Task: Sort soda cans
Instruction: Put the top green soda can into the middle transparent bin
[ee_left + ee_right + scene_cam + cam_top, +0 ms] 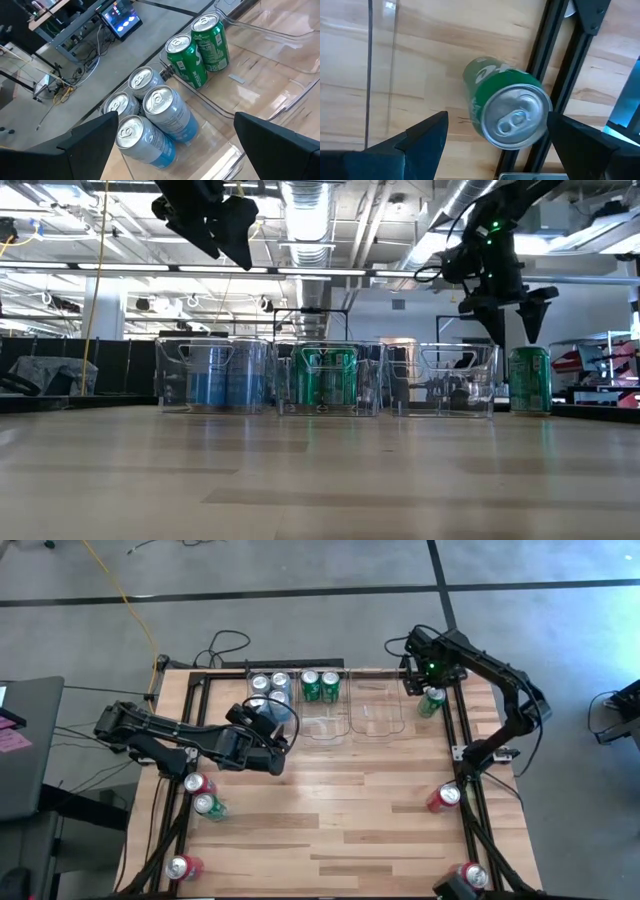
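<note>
My right gripper (497, 145) hangs open, pointing down, just above an upright green soda can (507, 112) that stands on its base at the table's far right (432, 702), beside a black frame rail (555, 85). Its fingers stand either side of the can's top without touching it (515, 320). My left gripper (172, 145) hovers open above the left clear bin (268, 700), which holds several blue/silver cans (150, 115). Two green cans (197, 52) stand in the middle bin (320, 687). The right bin (375, 712) holds no cans.
Loose cans stand on the wooden table: red ones at the left (197, 783), near left (180, 868), right (443, 798) and near right (472, 875), and a green one (210, 806) at the left. Black frame rails run along both table sides.
</note>
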Robot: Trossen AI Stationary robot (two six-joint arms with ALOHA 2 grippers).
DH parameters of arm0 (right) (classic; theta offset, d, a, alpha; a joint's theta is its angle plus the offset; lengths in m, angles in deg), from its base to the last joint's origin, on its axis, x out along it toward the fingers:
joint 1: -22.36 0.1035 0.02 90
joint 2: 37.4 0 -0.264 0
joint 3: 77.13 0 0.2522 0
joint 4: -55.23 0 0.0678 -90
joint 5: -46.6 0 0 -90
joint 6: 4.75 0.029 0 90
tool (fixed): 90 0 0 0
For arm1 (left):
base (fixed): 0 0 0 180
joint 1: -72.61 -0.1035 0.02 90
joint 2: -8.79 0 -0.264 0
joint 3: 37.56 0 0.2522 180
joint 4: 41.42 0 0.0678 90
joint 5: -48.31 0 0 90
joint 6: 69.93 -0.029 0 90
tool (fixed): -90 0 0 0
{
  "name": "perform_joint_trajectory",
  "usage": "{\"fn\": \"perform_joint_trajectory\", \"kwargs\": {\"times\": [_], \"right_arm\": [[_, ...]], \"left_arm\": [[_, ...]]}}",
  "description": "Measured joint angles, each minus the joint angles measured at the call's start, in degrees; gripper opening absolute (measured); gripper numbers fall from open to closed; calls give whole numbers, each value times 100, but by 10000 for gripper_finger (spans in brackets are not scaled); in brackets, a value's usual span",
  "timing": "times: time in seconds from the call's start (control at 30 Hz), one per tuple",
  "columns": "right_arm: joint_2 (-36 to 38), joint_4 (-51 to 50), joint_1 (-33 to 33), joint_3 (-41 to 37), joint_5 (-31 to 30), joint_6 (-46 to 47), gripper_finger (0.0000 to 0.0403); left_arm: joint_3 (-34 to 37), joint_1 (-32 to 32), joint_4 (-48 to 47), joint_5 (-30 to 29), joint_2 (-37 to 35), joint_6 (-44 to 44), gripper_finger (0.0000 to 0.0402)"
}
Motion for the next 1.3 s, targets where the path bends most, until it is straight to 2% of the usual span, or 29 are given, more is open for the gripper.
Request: {"fn": "perform_joint_trajectory", "kwargs": {"times": [0.47, 0.9, 1.13, 1.3], "right_arm": [[-297, 312, 494, 15, 163, -70, 356], [-285, 580, 757, 276, 720, -217, 356], [-289, 463, 841, 622, 670, -269, 356], [-283, 187, 727, 785, 357, -206, 356]], "left_arm": [[0, 1, -2, 0, 0, -2, 391], [0, 0, 101, -4, 0, -87, 391], [0, 1, 103, -4, 0, -95, 391], [0, 0, 98, -6, 0, -98, 391]]}}
